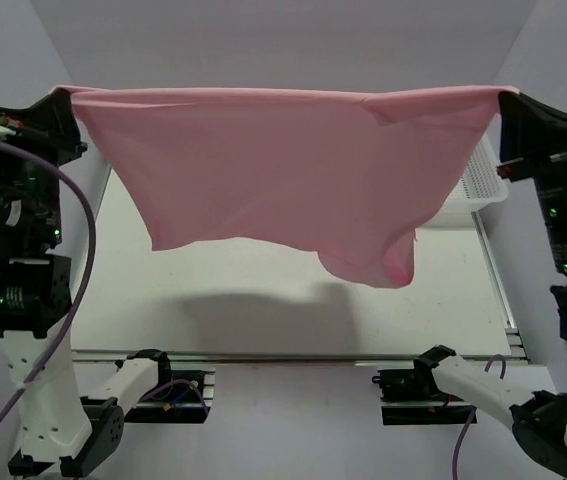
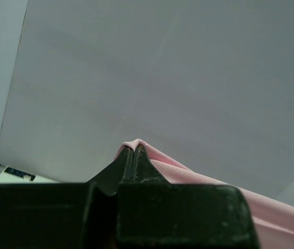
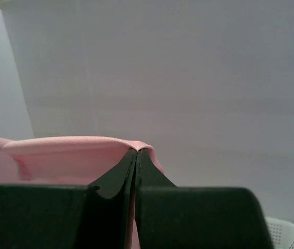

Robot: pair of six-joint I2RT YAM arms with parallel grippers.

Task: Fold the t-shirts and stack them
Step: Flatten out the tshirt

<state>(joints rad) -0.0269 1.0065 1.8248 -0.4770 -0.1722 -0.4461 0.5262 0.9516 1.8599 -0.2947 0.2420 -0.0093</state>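
The white table [image 1: 253, 290] carries one white mesh basket [image 1: 481, 190], standing at its far right. A metal rail [image 1: 293, 356] runs along the table's near edge.

No legible text, brand, number or sign was noted. One small dark label [image 2: 18, 173], low left in the left wrist view, is too blurred to be read.

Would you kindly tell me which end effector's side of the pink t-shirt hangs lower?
The side held by the right end effector: there the t-shirt sags into a rumpled fold, lower than near the left end effector.
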